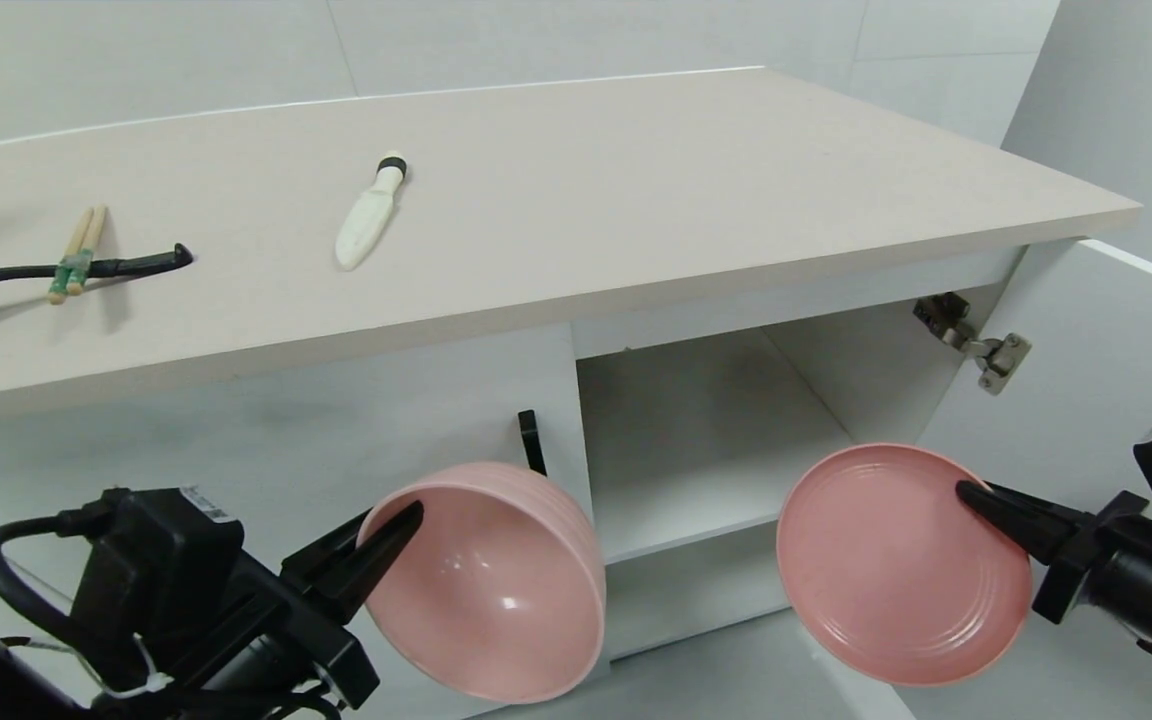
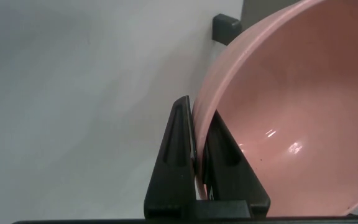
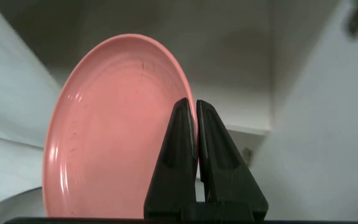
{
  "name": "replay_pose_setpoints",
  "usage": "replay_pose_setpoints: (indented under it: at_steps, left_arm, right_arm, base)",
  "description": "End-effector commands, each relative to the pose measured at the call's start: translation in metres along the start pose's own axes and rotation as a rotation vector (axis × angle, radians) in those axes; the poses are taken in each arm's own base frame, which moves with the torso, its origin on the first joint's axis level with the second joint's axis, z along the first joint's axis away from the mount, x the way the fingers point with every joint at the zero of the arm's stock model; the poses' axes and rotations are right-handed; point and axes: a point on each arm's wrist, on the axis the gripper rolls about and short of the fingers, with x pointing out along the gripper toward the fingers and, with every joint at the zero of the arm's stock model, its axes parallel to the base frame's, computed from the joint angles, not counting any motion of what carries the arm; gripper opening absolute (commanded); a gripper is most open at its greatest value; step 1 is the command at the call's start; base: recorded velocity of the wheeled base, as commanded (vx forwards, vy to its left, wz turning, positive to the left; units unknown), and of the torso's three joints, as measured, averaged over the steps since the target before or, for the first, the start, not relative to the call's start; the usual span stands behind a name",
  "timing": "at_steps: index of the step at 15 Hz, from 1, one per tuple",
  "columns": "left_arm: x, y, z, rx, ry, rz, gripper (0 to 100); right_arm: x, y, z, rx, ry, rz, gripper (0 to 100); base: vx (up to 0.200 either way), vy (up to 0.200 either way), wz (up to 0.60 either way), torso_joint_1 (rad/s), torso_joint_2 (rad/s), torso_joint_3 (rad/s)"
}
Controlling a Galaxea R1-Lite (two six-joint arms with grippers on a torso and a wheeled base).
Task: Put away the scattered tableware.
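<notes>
The left gripper (image 1: 391,535) is clamping its two black fingers on the rim of a pink bowl (image 1: 496,600), one finger inside and one outside the wall. In the left wrist view the same gripper (image 2: 199,112) is pinching the rim edge-on, and the bowl (image 2: 291,106) is hanging tilted on its side with its glossy hollow facing outward. The bowl is hovering in front of the closed cabinet door (image 1: 336,440), just beside that door's black handle (image 1: 530,440).

The right gripper (image 1: 971,495) is gripping the rim of a pink plate (image 1: 896,570), holding it nearly upright with its ringed face turned toward the camera. In the right wrist view the gripper (image 3: 192,106) is squeezing the plate (image 3: 117,124) between closed fingers. The plate is hanging before the open cabinet compartment (image 1: 696,430), near the swung-out door (image 1: 1086,400) and below its metal hinge (image 1: 976,340); it is not touching the shelf.

Above, on the beige countertop (image 1: 636,180), a cream sheathed knife (image 1: 368,215) is lying on its own, well apart from a pair of wooden chopsticks (image 1: 76,255). A black cord (image 1: 136,265) is lying across the chopsticks near their green-banded ends.
</notes>
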Motion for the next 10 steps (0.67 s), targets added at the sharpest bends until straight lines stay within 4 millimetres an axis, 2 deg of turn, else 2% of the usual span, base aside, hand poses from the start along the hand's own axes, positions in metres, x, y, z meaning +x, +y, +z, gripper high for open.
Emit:
replay_pose_setpoints:
  at_steps: [1,4,10]
  left_arm:
    - [-0.001,-0.003,0.001,-0.002,-0.006,-0.018,0]
    - [-0.005,-0.007,0.005,-0.006,-0.029,-0.045,0]
    - [-0.008,-0.005,0.01,-0.01,-0.053,-0.039,0]
  right_arm:
    - [0.009,0.003,0.0,0.024,-0.002,0.035,0]
    - [0.021,0.001,-0.005,0.041,0.015,0.041,0]
    - [0.06,-0.013,-0.008,0.034,-0.006,0.047,0]
  base:
    - [0.0,0.0,0.0,0.0,0.0,0.0]
    - [0.0,0.0,0.0,0.0,0.0,0.0]
    - [0.0,0.0,0.0,0.0,0.0,0.0]
